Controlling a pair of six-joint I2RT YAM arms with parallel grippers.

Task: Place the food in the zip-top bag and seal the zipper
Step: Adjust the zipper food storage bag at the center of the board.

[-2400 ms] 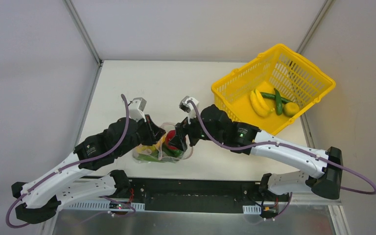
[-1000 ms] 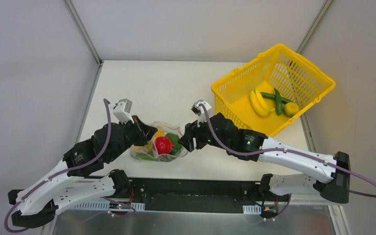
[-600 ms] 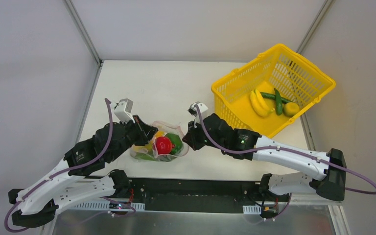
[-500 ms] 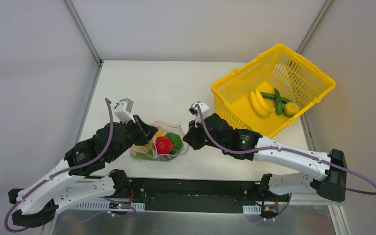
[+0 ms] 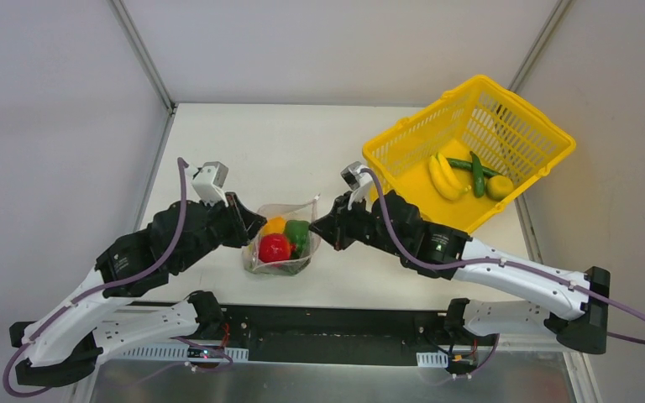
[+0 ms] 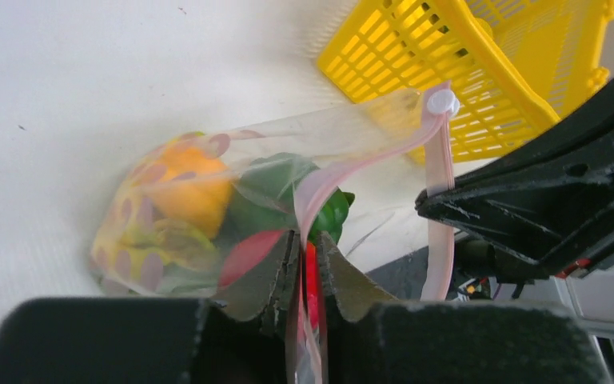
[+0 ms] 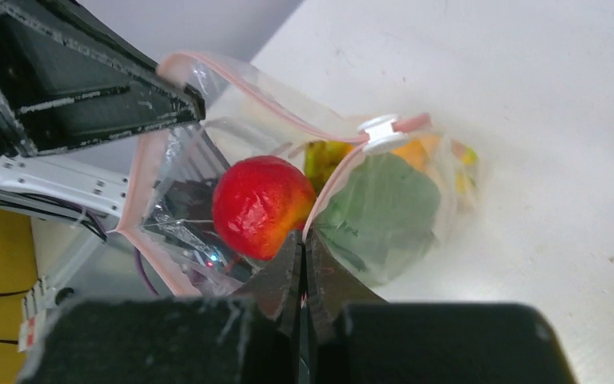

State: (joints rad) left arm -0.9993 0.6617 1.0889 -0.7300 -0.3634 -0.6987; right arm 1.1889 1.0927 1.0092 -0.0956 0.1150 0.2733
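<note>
Jaws, left and right, clamp opposite ends of the zipper (image 6: pixel 445 160); zip-top bag (image 6: pixel 344 132) between them.

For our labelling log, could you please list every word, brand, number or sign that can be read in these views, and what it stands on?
None: no text can be read in any view.
zip-top bag: its red printed marks are plain oval blots, not letters or numbers.
yellow basket: no label or brand shows.

Tomato (image 6: pixel 249 254) and bag (image 6: pixel 344 144) bottom — largely behind the left hand (image 6: pixel 305 248).
</note>
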